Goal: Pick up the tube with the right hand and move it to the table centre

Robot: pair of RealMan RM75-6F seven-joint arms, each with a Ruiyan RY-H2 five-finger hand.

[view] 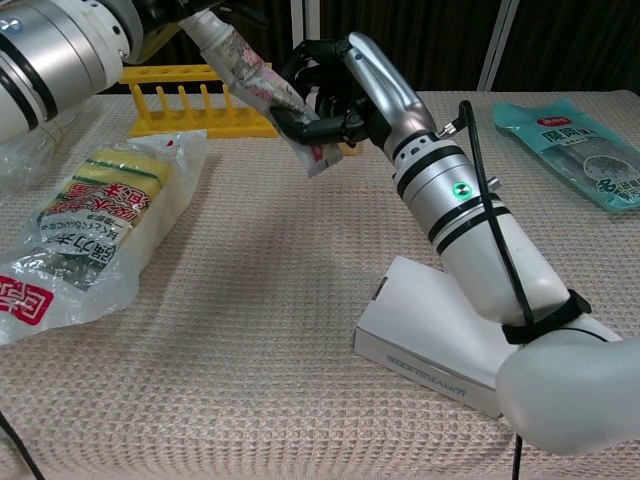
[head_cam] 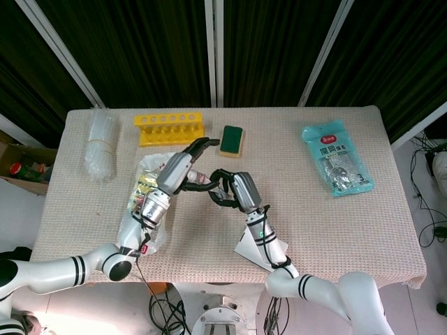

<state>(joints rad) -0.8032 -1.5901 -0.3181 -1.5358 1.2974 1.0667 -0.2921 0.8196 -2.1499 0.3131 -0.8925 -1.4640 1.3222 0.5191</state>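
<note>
From my head view I see the table (head_cam: 349,230) covered in a beige waffle-weave cloth, with dark curtains and white frame bars behind it. I count one yellow rack (head_cam: 170,128) at 11 o'clock, one green sponge (head_cam: 232,139) at 12, one teal packet (head_cam: 337,158) at 2, one clear bundle of tubes (head_cam: 100,143) at 10, one bagged food pack (head_cam: 147,202) at 8, and one white box (head_cam: 253,249) at 6, partly under my right arm. Near the middle, the right robot hand (head_cam: 234,191) and the left robot hand (head_cam: 183,165) meet over the tube (head_cam: 198,185), which from here is a thin sliver between dark fingers.

My chest view shows the table (view: 250,330) close up, and here the tube (view: 262,90) reads clearly: a printed tube tilted in the air, its top toward 10 o'clock and its flat crimped end low. The right robot hand (view: 335,95) has its fingers wrapped on that lower end. The left robot hand (view: 150,15) is cropped at the frame's upper edge; I cannot tell how its fingers sit on the tube's top. This view also shows the food pack's (view: 95,225) printed label and the white box (view: 450,340) lying flat, and nearly the whole teal packet.
</note>
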